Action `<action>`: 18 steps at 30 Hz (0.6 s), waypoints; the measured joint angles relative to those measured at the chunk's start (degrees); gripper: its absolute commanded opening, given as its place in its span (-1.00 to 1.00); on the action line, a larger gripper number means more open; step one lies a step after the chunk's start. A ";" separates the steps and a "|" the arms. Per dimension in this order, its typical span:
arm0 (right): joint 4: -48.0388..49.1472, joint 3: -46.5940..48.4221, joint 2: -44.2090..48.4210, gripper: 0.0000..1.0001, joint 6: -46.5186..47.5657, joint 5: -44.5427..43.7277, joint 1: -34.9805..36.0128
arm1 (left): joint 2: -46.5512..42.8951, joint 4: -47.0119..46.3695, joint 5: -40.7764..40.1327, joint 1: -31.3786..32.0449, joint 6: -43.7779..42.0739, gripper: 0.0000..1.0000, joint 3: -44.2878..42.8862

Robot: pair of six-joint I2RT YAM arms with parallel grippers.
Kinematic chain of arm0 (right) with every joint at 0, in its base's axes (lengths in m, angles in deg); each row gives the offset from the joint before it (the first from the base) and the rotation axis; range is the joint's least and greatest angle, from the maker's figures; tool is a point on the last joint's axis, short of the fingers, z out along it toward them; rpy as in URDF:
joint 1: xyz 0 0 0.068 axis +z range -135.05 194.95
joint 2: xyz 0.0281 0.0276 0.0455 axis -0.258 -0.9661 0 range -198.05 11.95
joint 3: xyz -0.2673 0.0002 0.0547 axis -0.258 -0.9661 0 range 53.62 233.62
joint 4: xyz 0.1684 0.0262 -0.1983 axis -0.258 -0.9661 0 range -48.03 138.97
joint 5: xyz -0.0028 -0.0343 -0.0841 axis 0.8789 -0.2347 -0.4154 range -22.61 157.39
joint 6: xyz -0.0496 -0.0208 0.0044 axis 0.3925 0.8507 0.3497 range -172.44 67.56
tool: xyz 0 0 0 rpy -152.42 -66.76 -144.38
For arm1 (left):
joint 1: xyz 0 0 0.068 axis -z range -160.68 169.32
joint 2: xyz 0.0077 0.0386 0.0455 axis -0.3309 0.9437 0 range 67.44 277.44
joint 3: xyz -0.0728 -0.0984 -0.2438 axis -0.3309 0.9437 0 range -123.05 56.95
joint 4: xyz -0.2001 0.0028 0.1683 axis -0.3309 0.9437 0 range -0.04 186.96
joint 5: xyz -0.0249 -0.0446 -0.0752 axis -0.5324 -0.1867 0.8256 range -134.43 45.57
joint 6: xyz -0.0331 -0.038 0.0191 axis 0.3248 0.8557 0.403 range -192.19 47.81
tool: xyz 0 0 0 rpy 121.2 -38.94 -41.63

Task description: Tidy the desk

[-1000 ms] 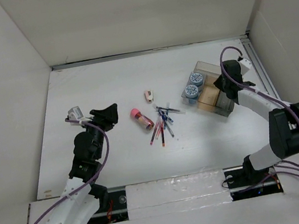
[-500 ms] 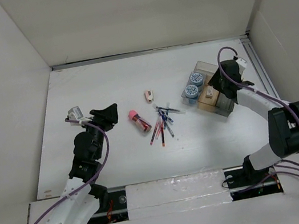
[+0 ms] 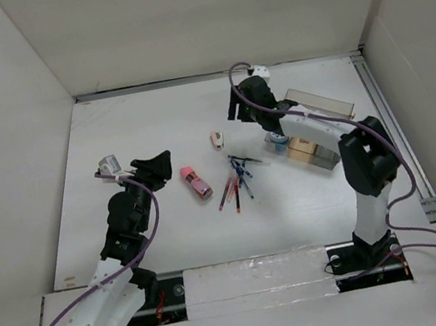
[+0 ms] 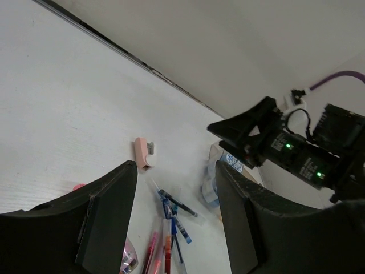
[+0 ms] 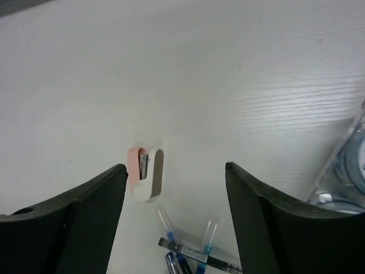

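Aiming our right gripper [image 5: 175, 166] — spread, empty — at the pink mini stapler just beyond the pens [image 5: 188, 254], its length crossing our closing line; left gripper [image 4: 177, 171], also open, sits farther.

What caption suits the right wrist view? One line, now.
Open right gripper hovers over a small pink-and-white item on the desk, pens nearby.
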 measured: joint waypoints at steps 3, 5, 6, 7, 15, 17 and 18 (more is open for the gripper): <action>-3.43 7.15 -7.15 0.56 2.54 -0.68 2.05 | 0.04 0.04 -0.15 0.00 0.00 0.06 0.00; -5.64 11.19 -10.93 0.56 3.87 -0.68 2.91 | 0.04 -0.02 -0.44 0.00 0.00 0.06 0.00; -6.49 12.35 -12.11 0.55 4.46 -0.59 3.37 | 0.04 0.02 -0.68 0.00 0.00 0.06 0.00; -7.10 12.92 -12.85 0.55 4.90 -0.57 3.74 | 0.04 0.09 -0.87 0.00 0.00 0.06 0.00; -10.19 14.73 -18.49 0.54 6.62 2.93 7.91 | 0.09 0.04 -1.14 0.00 0.00 0.06 0.00; -10.32 15.78 -20.72 0.50 6.95 3.87 8.61 | 0.11 -0.02 -1.11 0.00 0.00 0.06 0.00; -10.25 16.35 -22.05 0.50 7.06 4.28 8.87 | 0.11 -0.02 -1.11 0.00 0.00 0.06 0.00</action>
